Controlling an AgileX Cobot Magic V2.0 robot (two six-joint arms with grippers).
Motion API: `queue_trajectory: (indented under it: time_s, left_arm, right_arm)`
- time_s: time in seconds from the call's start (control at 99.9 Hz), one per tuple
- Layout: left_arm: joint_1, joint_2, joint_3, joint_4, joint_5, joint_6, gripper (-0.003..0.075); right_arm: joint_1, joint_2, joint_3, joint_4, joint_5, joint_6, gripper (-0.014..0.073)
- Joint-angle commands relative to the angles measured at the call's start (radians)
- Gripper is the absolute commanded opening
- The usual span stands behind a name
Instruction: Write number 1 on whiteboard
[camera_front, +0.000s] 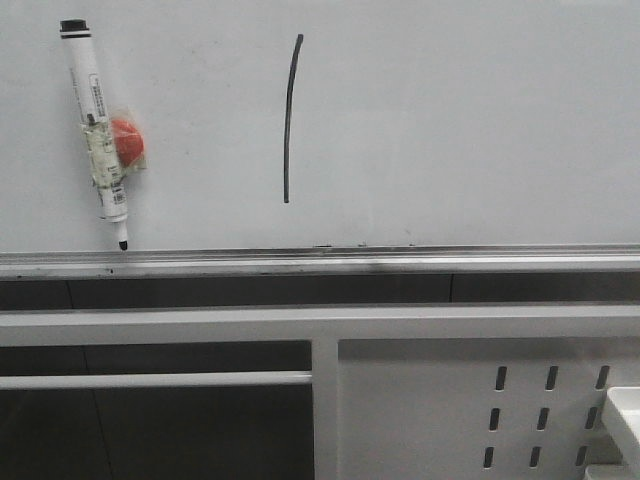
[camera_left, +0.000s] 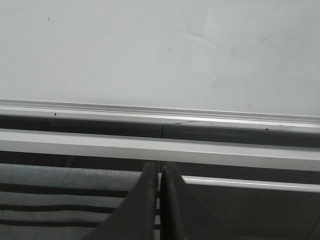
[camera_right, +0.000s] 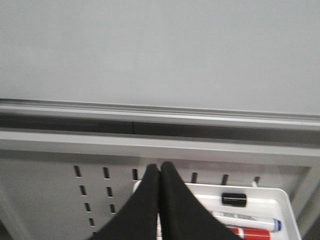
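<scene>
The whiteboard (camera_front: 460, 120) fills the upper front view, with a silver ledge (camera_front: 400, 258) along its lower edge. The number 1 (camera_front: 290, 120), a thin black slightly curved stroke, stands on it left of centre. A white marker pen (camera_front: 96, 130) with a black cap and a red piece taped to it hangs on the board at far left, tip on the ledge. My left gripper (camera_left: 160, 167) is shut and empty, below the board (camera_left: 160, 50). My right gripper (camera_right: 160, 167) is shut and empty, below the board (camera_right: 160, 50). Neither gripper shows in the front view.
A white perforated metal panel (camera_front: 440, 410) sits below the ledge at right, also in the right wrist view (camera_right: 45, 195). A white tray (camera_right: 285, 200) on it holds a black cap (camera_right: 234, 199), a white marker (camera_right: 245, 220) and a red marker (camera_right: 250, 234). A grey crossbar (camera_front: 320, 322) runs below the ledge.
</scene>
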Motion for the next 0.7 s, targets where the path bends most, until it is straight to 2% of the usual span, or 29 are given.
queue_trajectory:
  time_s: [0.0, 0.3, 0.691]
  left_arm:
    - [-0.005, -0.021, 0.036, -0.005, -0.051, -0.009, -0.002]
    - [-0.005, -0.021, 0.036, -0.005, -0.051, -0.009, -0.002]
    - [-0.005, -0.021, 0.036, -0.005, -0.051, -0.009, -0.002]
  right_arm:
    - [-0.068, -0.023, 0.015, 0.01, -0.021, 0.004, -0.0059]
    - [-0.156, -0.023, 0.015, 0.03, -0.011, -0.009, -0.0059]
    - [-0.159, -0.023, 0.015, 0.08, -0.005, -0.021, -0.0059]
